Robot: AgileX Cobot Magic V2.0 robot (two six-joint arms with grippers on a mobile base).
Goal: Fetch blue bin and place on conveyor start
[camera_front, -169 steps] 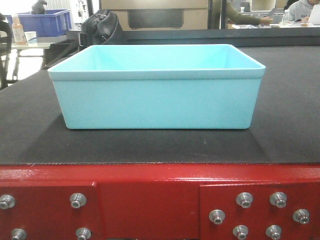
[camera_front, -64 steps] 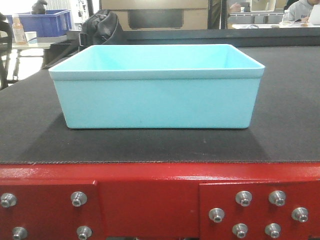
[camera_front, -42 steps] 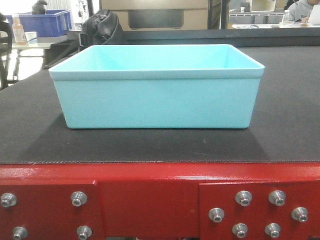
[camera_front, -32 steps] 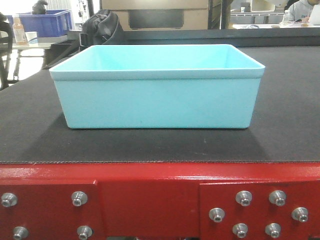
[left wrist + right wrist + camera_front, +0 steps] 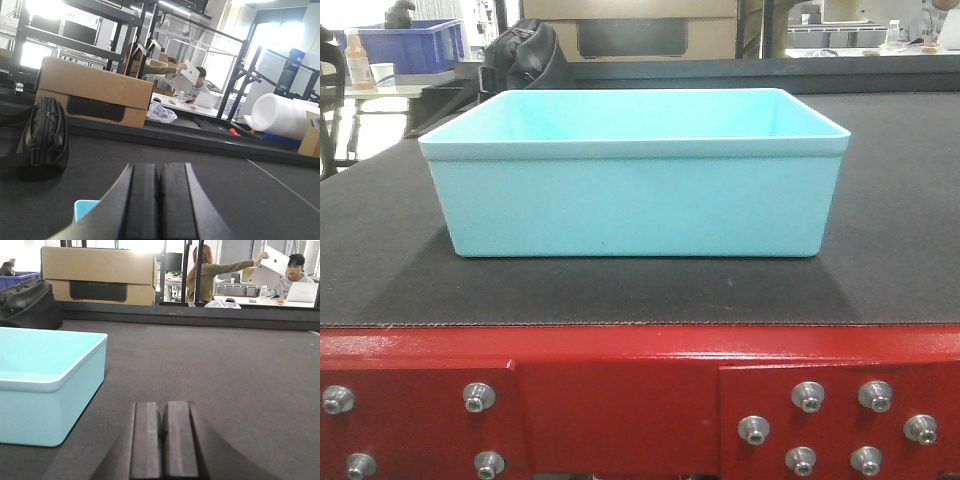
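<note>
Front view shows you the blue bin (image 5: 634, 178) already on the conveyor start (image 5: 640, 395), long axis crosswise. It lies left of your right gripper (image 5: 164, 445), whose jaws are clenched empty; left gripper (image 5: 158, 202) likewise.

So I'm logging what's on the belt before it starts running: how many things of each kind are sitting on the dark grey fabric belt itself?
Pale turquoise rectangular plastic bin: 1
Black soft fabric bag: 1
Total: 2, both resting on the dark grey fabric conveyor belt
</note>
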